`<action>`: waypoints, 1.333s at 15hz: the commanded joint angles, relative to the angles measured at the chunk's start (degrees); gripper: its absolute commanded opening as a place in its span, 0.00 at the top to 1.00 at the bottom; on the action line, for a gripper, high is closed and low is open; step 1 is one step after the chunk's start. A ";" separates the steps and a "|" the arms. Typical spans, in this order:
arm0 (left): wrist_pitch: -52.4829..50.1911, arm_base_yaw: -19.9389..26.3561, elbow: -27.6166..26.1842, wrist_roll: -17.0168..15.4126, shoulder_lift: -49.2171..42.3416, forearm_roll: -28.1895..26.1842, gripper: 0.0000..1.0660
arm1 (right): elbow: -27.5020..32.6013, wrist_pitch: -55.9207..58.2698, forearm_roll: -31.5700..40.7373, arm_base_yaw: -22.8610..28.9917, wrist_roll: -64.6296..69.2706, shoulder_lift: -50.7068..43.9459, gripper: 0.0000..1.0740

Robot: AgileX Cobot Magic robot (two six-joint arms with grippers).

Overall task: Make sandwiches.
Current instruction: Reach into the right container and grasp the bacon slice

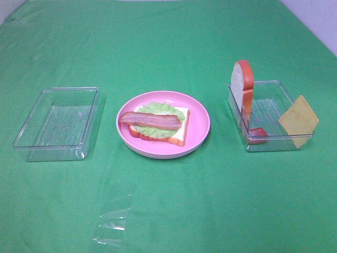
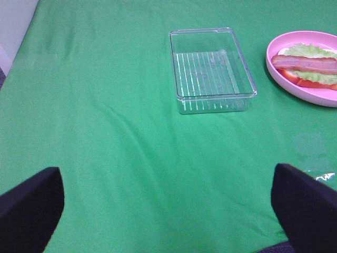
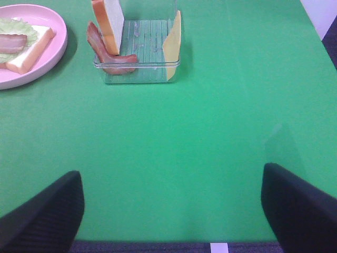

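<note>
A pink plate [image 1: 202, 124] in the middle holds a white bread slice [image 1: 178, 130] with a green lettuce leaf [image 1: 158, 108] and a reddish-brown bacon strip [image 1: 150, 120] on top. The clear tray on the right [image 1: 287, 87] holds a second bread slice [image 1: 242, 81] standing upright, a reddish-brown strip [image 3: 108, 52] curled against its wall, and a yellow cheese square [image 1: 298, 120] leaning on the rim. My left gripper [image 2: 168, 221] and right gripper [image 3: 168, 211] are both open and empty, well above the cloth at the near side. Neither shows in the exterior view.
An empty clear tray [image 1: 31, 118] stands left of the plate and also shows in the left wrist view [image 2: 247, 74]. A piece of clear film [image 1: 113, 221] lies on the green cloth near the front. White edges border the cloth at the far corners.
</note>
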 commanded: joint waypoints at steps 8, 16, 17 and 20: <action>-1.09 0.00 0.11 0.23 -0.92 -0.34 0.06 | 0.11 -0.29 0.29 -0.11 0.34 -1.49 0.18; -1.09 0.00 0.11 0.23 -0.74 -0.34 0.06 | -1.49 -2.18 0.46 0.00 0.69 0.46 0.18; -1.09 0.00 0.11 0.23 -0.74 -0.34 0.06 | -2.41 -4.18 0.46 0.00 0.69 2.35 0.18; -1.09 0.00 0.11 0.23 -0.74 -0.34 0.06 | -4.81 -12.15 0.46 0.00 0.69 11.23 0.18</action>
